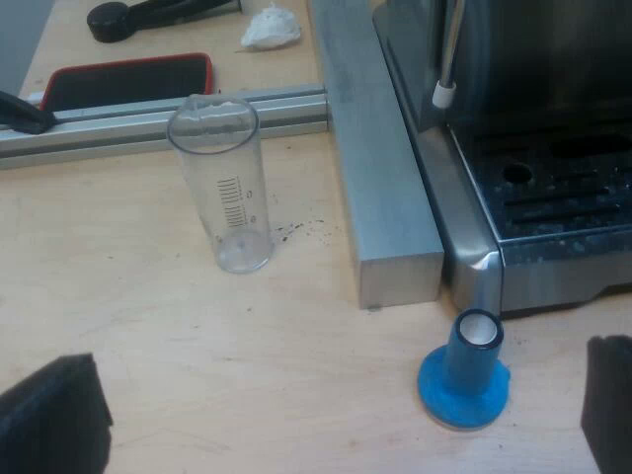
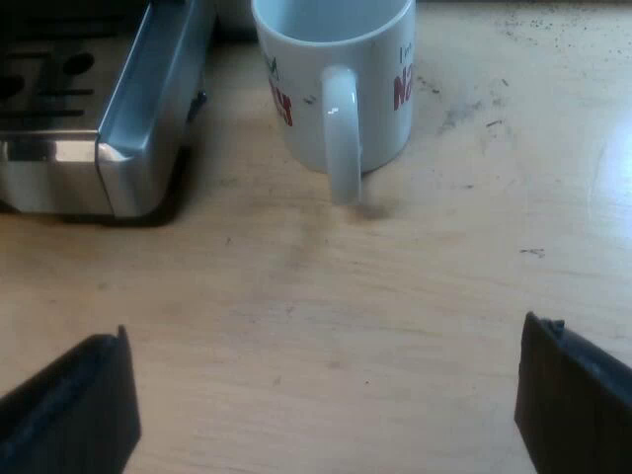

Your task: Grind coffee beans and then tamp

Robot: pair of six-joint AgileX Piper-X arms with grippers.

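Observation:
A blue tamper (image 1: pixel 466 370) stands on the wooden table just off the corner of the espresso machine (image 1: pixel 538 188), beside its drip tray. My left gripper (image 1: pixel 336 415) hangs open above the table, the tamper between its two fingers but nearer one of them. An upright clear measuring glass (image 1: pixel 223 183) stands farther off by a metal block. In the right wrist view my right gripper (image 2: pixel 326 400) is open over bare wood, short of a white mug (image 2: pixel 336 79) whose handle points toward it. The machine's corner (image 2: pixel 118 128) sits beside the mug.
A long metal block (image 1: pixel 370 148) lies along the machine's side. An aluminium rail (image 1: pixel 118 123) runs behind the measuring glass, with a red-edged dark object (image 1: pixel 128 79), a black tool (image 1: pixel 148 15) and a crumpled white tissue (image 1: pixel 269 28) beyond it. Coffee specks dot the table.

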